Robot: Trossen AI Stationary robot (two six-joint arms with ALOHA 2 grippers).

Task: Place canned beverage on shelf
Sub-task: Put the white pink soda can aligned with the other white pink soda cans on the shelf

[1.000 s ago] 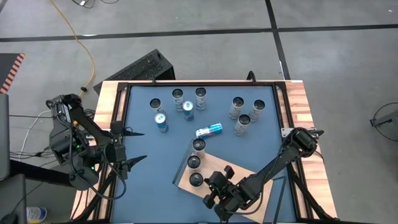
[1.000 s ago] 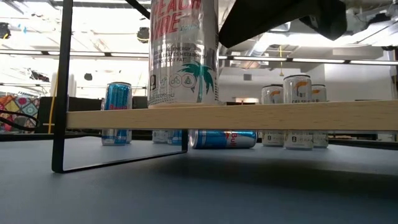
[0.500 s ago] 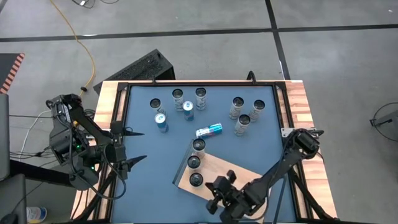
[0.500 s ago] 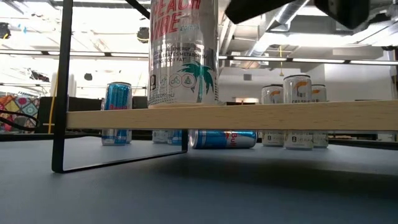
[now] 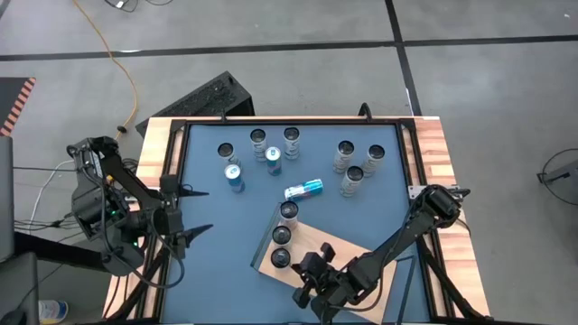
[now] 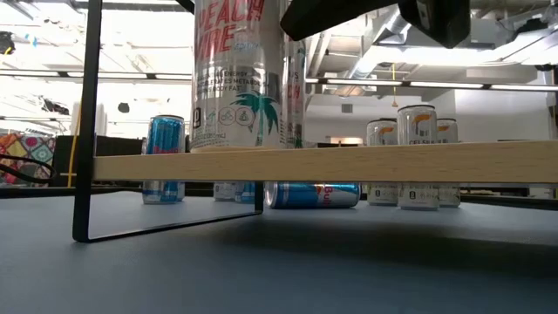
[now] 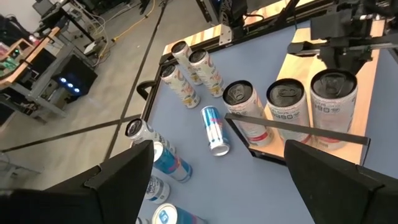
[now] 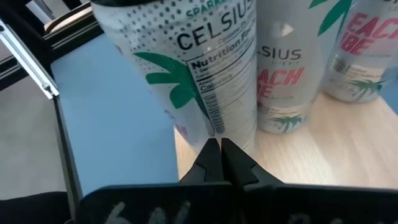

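Right tool [image 5: 307, 280] pressed together, empty, tips just beside nearest can [image 8: 186, 68] on shelf [image 5: 348, 253]. Three Celsius cans in row along shelf's left edge, all upright. Left tool [image 5: 194, 212] spread wide, parked at worktop [image 5: 208, 262] left edge. Blue can [image 5: 303, 189] lies toppled mid-worktop.

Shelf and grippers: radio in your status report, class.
Right gripper shut, nudging nearest can on shelf. Left gripper open, waiting at table's left. Three cans on shelf. One blue can lying loose.

even bright overhead light, soft shadows
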